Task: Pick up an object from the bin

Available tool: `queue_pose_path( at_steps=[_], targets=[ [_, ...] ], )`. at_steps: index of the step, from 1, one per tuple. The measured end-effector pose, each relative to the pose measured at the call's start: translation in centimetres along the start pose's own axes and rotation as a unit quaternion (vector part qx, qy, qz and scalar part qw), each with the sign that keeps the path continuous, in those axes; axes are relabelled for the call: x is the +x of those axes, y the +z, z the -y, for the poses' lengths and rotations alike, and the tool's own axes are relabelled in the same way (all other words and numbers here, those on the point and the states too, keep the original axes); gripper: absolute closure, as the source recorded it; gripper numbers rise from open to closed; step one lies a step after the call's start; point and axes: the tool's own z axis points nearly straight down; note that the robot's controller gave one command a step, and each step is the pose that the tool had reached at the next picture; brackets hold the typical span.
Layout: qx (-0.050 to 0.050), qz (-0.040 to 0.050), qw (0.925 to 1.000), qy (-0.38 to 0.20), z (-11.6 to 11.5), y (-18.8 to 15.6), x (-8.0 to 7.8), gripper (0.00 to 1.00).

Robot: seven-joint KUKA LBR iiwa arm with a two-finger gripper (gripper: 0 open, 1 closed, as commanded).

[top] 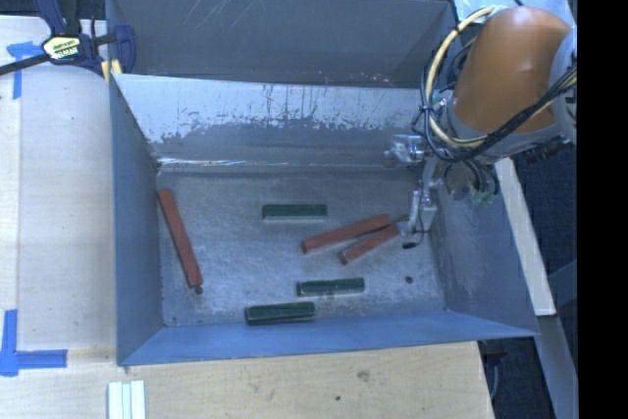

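1. Two red-brown sticks are lying side by side on the right half of the bin floor. Both are tilted, so their right ends are pointing a little toward the far side. The longer stick [348, 235] is lying just on the far side of the shorter stick [365, 248], and the two seem to be touching.
2. The gripper [416, 233] is hanging just at the right ends of these two sticks, near the right wall. I cannot tell whether it is touching them, and I cannot tell whether it is open or closed.
3. Three dark green bars are lying flat around the pair. The far green bar [294, 210] is beyond them, the middle green bar [331, 287] is on their near side, and the near green bar [280, 312] is lying close to the near wall.
4. A third red-brown stick, the left stick [180, 238], is lying well apart from the others, running from far to near beside the left wall.
5. The grey metal bin [285, 34] is showing a speckled floor [245, 250] and scratch marks on its far wall.
6. The arm's orange cover [510, 64] and its cables [439, 74] are hanging over the right wall.
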Motion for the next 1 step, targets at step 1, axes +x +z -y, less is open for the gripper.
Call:
queue_pose_path(
  at_steps=[1],
  targets=[
    [-0.001, 0.0046, 1.0, -0.005, 1.03, 5.48, -1.24, 0.0]
  ],
)
